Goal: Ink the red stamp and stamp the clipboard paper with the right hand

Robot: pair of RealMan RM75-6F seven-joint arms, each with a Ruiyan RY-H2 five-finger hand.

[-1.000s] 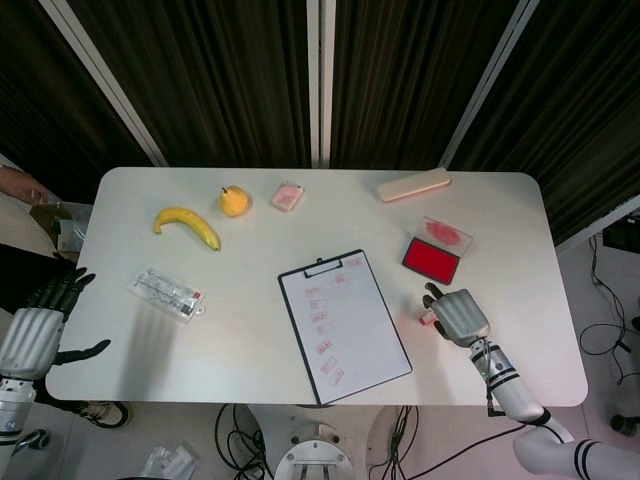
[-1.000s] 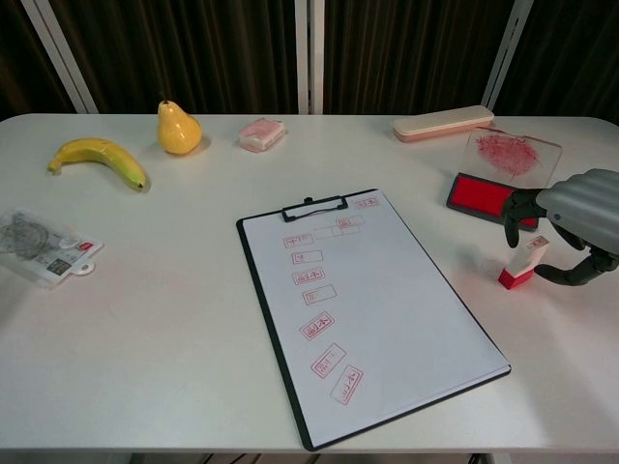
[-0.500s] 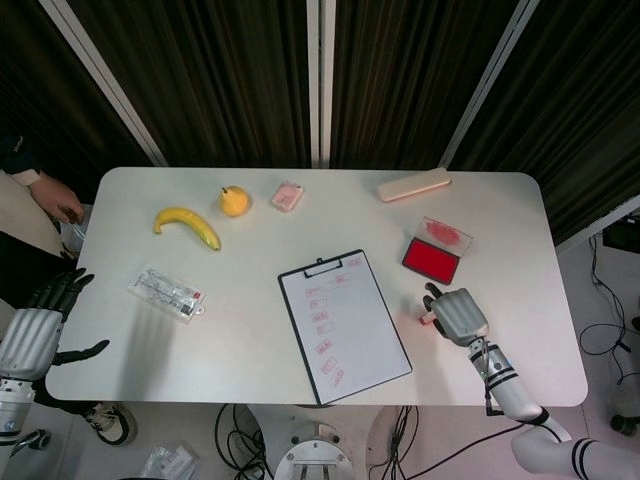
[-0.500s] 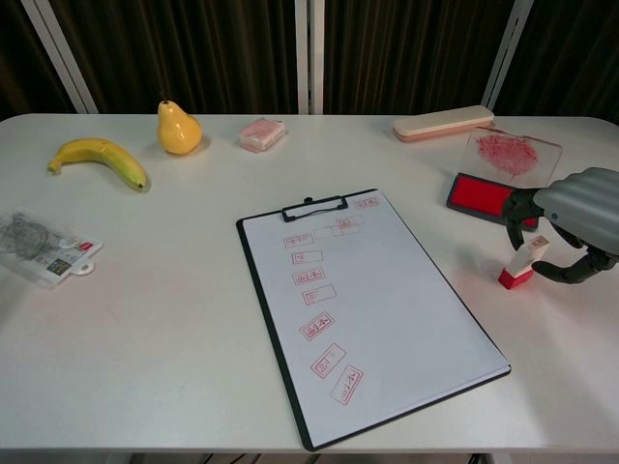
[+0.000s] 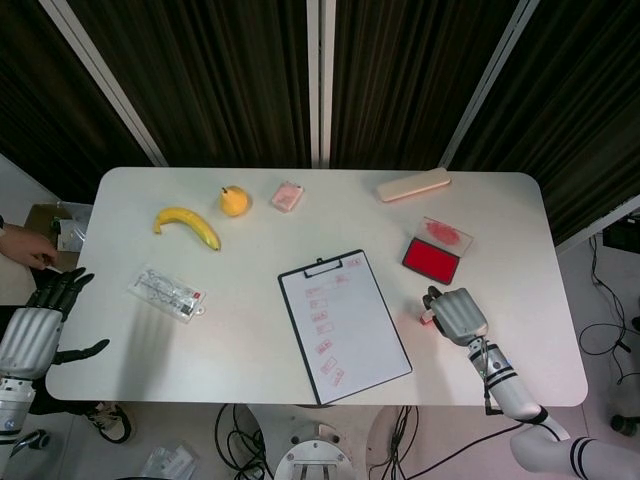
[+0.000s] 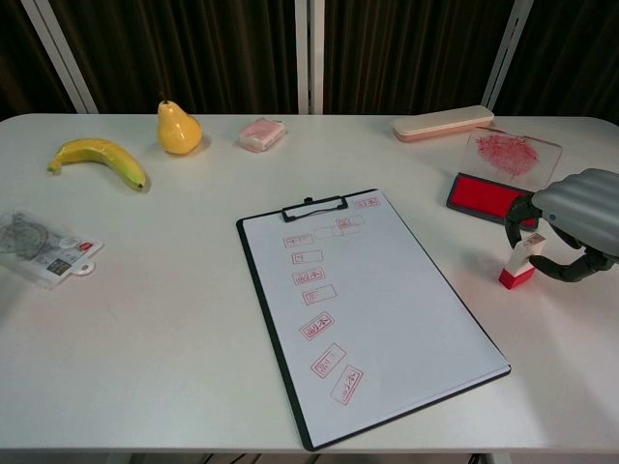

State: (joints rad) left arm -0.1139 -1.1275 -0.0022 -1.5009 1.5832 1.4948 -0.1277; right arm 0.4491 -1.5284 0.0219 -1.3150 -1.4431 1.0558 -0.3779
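The red stamp (image 6: pixel 519 261) stands upright on the table, right of the clipboard, its red base down. My right hand (image 6: pixel 578 217) curls over it from the right, with fingers on its top and the thumb against its side. In the head view the right hand (image 5: pixel 458 314) hides most of the red stamp (image 5: pixel 427 318). The open red ink pad (image 6: pixel 479 195) lies just beyond the stamp. The clipboard paper (image 6: pixel 368 300) carries several red prints down its left side. My left hand (image 5: pixel 30 335) hangs off the table's left edge, fingers spread, holding nothing.
The ink pad's clear, red-smeared lid (image 6: pixel 513 152) lies behind the pad. A beige case (image 6: pixel 442 123), a pink block (image 6: pixel 261 134), a pear (image 6: pixel 179 130) and a banana (image 6: pixel 99 158) line the far side. A plastic packet (image 6: pixel 44 248) lies at the left.
The stamp has gone from tilted to upright as my right hand's fingers and thumb drew in around it. A person's arm by the table's left edge has shifted. The left hand has stayed put.
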